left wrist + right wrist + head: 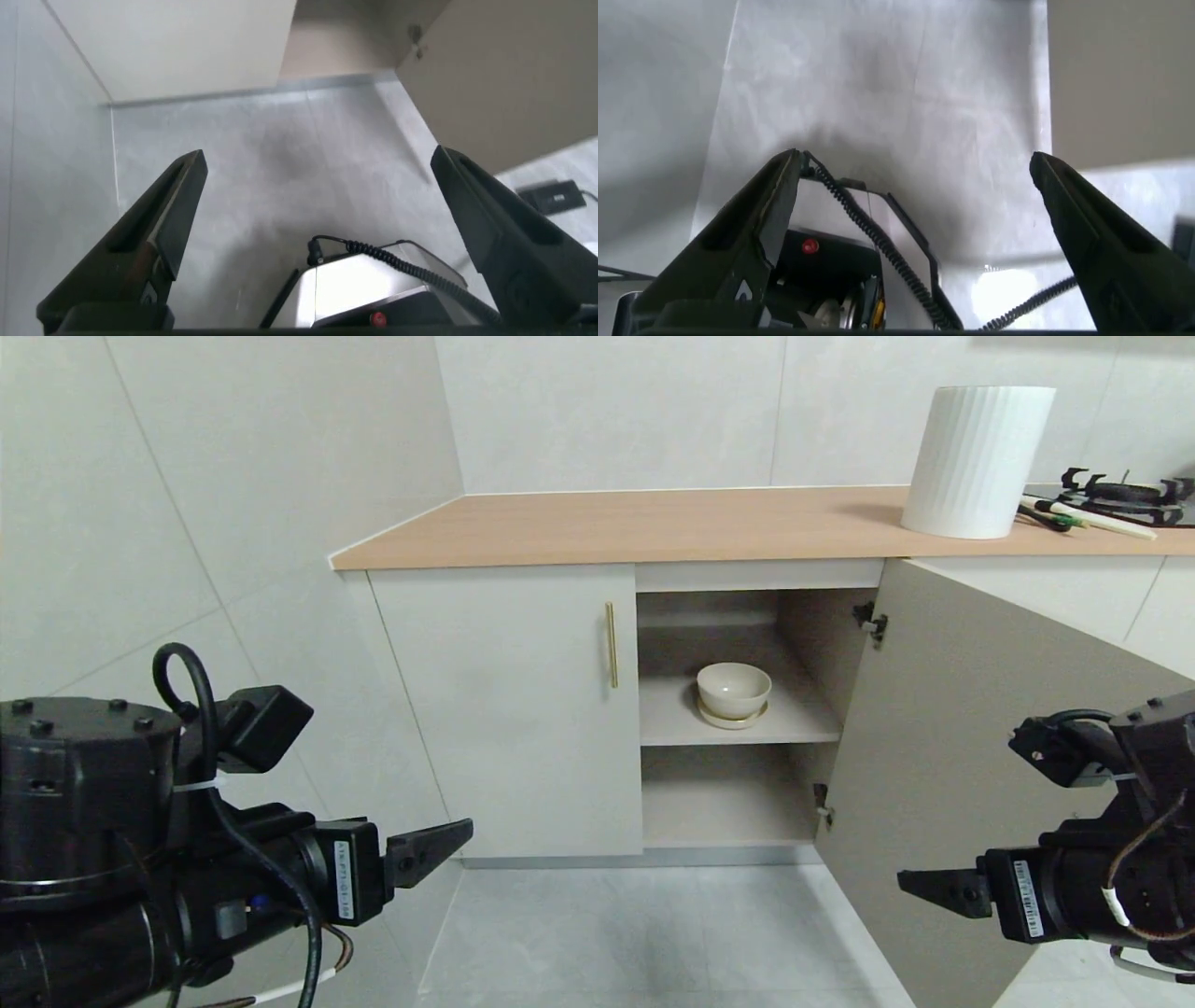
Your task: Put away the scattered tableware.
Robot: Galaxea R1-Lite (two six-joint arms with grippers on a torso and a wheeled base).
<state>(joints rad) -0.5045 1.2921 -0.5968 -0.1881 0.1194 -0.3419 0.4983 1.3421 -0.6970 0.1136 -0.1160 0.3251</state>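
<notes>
1. Left gripper (320, 166): fingers spread wide with nothing between them. It sits low in front of the closed cabinet door (509, 709), over the tiled floor (644, 933).
2. Right gripper (915, 161): fingers likewise spread and empty. It sits low, near the inner face of the open cabinet door (952, 747).
3. Stowed tableware: a pale bowl (734, 689) stands upright on a saucer (731, 720) on the middle shelf (803, 721) of the open compartment. Judgement: this item needs no further handling.
4. Remaining tableware: several thin stick-like utensils, probably chopsticks (1088, 518), lie flat on the wooden countertop (653, 527). They are just beside the white ribbed container (976, 462), on its right, and reach toward the stove burner (1125, 490). Whether they touch the container base cannot be told.
5. Governing relation: the chopsticks lie well above the right gripper, ahead of it and slightly to its right. Their long axis runs roughly along the counter's length, with the right-hand ends angled slightly toward the front edge.
6. Arm selection (judgement): the right arm is clearly nearer; the left would have to cross the whole cabinet front.
7. Next move (judgement): raise the right gripper to counter height and set the fingers across the long axis.
8. Hazard (judgement): the open door stands close to the right arm's upward path.
</notes>
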